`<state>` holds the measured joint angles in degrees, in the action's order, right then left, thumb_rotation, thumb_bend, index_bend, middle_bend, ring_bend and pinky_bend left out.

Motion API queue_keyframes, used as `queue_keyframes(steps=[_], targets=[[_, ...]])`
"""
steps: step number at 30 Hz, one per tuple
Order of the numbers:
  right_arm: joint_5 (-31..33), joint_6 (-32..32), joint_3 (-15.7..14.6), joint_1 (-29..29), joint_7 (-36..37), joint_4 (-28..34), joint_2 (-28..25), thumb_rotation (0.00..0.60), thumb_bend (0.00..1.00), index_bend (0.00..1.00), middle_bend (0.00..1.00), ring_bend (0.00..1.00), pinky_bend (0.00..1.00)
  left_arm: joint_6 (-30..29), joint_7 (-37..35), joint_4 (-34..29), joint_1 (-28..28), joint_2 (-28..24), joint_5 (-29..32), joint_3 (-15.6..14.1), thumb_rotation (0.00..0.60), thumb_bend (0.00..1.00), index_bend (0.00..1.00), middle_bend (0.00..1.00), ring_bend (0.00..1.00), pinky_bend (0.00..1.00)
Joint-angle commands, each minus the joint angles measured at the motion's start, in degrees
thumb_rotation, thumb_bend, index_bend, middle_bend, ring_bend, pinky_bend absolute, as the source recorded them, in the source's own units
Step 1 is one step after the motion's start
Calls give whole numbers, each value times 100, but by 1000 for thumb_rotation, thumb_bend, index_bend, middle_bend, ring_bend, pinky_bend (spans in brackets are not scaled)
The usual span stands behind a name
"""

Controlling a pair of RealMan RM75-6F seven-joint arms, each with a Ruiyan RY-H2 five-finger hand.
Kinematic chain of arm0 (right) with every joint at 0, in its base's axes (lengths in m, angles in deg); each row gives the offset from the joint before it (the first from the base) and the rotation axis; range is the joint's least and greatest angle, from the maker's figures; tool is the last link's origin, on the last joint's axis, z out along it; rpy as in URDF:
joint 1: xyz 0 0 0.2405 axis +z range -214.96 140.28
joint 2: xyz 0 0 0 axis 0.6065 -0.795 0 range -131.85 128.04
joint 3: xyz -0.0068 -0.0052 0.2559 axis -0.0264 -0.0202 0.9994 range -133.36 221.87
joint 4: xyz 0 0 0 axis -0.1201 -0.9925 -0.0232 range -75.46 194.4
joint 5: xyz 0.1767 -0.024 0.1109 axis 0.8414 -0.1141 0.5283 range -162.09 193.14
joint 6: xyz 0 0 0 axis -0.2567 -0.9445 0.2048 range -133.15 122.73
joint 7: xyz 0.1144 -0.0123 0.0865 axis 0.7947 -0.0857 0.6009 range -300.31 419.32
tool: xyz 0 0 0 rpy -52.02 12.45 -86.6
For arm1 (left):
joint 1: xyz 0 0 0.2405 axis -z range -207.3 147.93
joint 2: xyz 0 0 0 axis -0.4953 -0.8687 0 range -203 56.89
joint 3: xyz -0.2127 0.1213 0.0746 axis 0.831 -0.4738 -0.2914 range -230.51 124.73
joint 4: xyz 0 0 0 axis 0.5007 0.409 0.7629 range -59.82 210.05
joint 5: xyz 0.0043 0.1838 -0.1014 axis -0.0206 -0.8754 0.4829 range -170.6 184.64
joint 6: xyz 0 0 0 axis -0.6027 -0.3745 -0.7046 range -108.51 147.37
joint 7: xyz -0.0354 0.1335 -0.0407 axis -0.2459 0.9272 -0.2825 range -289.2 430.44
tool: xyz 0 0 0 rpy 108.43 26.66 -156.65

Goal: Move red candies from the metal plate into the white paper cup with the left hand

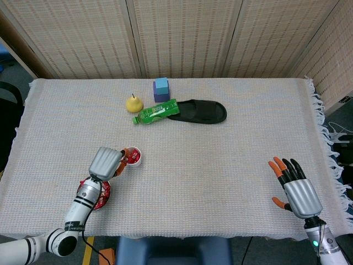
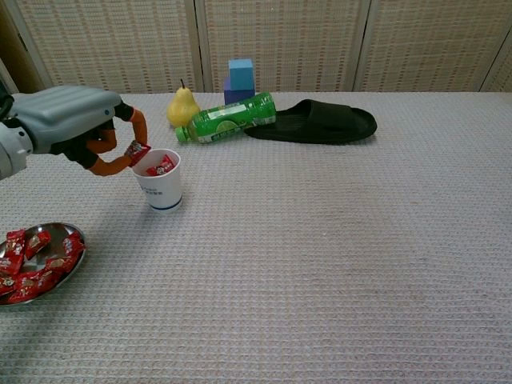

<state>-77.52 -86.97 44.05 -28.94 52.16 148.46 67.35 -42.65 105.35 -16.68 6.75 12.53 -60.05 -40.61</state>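
Woven-reed screen panels (image 1: 182, 36) stand at 12 o'clock; grey floor (image 1: 14, 74) shows at 9 o'clock, perhaps concrete.
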Motion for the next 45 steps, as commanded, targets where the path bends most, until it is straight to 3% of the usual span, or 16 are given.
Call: queue_keyframes(steps=[1,8,13,16,26,35,39,45], targets=[[25,-9,15,-6,11,-1,-9,600,60,0,0,0,0,129,73,273,221,216,170,134,600,455,473,1000,1000,1000],[68,-52,46,-23,44,2,-30,600,59,0,0,0,0,232,30,747,440,399,444,233,600,453,467,1000,1000,1000],[87,-12,45,-9,34,0,-24,600,59,0,0,0,0,250,17,861,487,457,522,145,600,454,335,1000,1000,1000],[78,-19,44,-8,18,5,-18,600,59,0,0,0,0,218,17,852,508,482,498,91,600,453,282,1000,1000,1000],[10,-65,12,-23,27,18,-28,600,60,0,0,0,0,-36,59,424,457,375,298,-123,600,450,277,1000,1000,1000],[-225,-237,-70,-70,124,32,-75,600,59,0,0,0,0,-496,-475,-410,-302,-357,-20,-815,600,426,284,1000,1000,1000],[-330,-287,-111,-83,126,42,-81,600,60,0,0,0,0,-769,-702,-322,-689,-535,-273,-1181,600,421,291,1000,1000,1000],[-438,-302,-163,-88,102,53,-72,600,59,0,0,0,0,-892,-627,5,-1011,-608,-353,-1474,600,416,264,1000,1000,1000]])
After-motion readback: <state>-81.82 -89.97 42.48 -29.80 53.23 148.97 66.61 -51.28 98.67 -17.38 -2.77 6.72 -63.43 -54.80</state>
